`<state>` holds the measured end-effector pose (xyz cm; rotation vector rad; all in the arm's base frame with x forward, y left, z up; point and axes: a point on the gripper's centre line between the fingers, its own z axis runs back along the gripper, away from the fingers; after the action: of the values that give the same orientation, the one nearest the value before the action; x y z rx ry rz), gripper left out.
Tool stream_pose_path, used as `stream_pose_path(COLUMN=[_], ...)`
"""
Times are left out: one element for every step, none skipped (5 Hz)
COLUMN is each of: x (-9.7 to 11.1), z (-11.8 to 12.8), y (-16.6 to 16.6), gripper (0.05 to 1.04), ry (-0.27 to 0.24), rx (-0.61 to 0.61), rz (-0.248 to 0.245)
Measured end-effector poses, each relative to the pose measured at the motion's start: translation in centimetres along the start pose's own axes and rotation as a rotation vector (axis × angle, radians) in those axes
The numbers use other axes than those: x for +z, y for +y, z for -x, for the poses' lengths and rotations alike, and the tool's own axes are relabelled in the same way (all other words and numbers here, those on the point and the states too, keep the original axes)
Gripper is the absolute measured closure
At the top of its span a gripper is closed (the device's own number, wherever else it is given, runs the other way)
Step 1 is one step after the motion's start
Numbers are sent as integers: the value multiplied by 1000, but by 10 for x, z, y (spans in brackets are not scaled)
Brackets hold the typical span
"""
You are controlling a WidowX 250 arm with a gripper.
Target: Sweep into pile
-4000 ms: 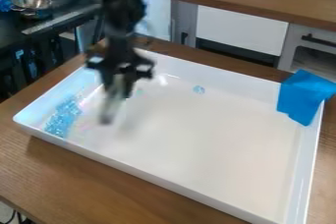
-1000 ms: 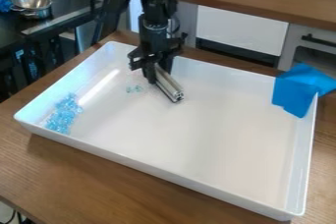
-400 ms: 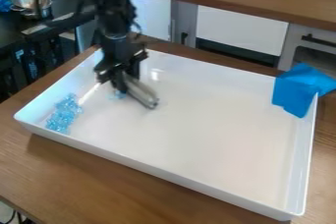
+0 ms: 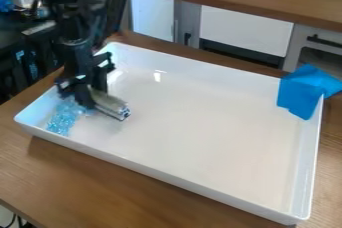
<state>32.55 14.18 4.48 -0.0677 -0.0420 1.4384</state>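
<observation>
Blue beads (image 4: 61,121) lie piled at the left end of the white tray (image 4: 167,185) — just beside them, the claw (image 4: 91,97) is closed around a metal bar (image 4: 113,107). A blue cloth (image 4: 300,93) hangs over the tray's right rim — all on the wooden bench (image 4: 100,187).

Tabletop (image 4: 113,194): brown wood, grain visible. Directly on it, one large white tray (image 4: 207,137), rectangular, shallow, raised walls all round, glossy inside. Tray sits flat, one corner towards the lower right of the view. Wood shows beyond the tray's long far wall and in front of its near one.
</observation>
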Motion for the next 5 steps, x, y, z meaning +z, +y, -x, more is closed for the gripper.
stream_pose_path(x=[2,5,10,30,29], z=[-1,2,7,16,32], y=[27,44,34,-20,-60], gripper=[702,702,702,702,702], ry=[20,10,41,35,47], rx=[-20,-54,-3,49,77], rz=[-36,-35,22,125,128])
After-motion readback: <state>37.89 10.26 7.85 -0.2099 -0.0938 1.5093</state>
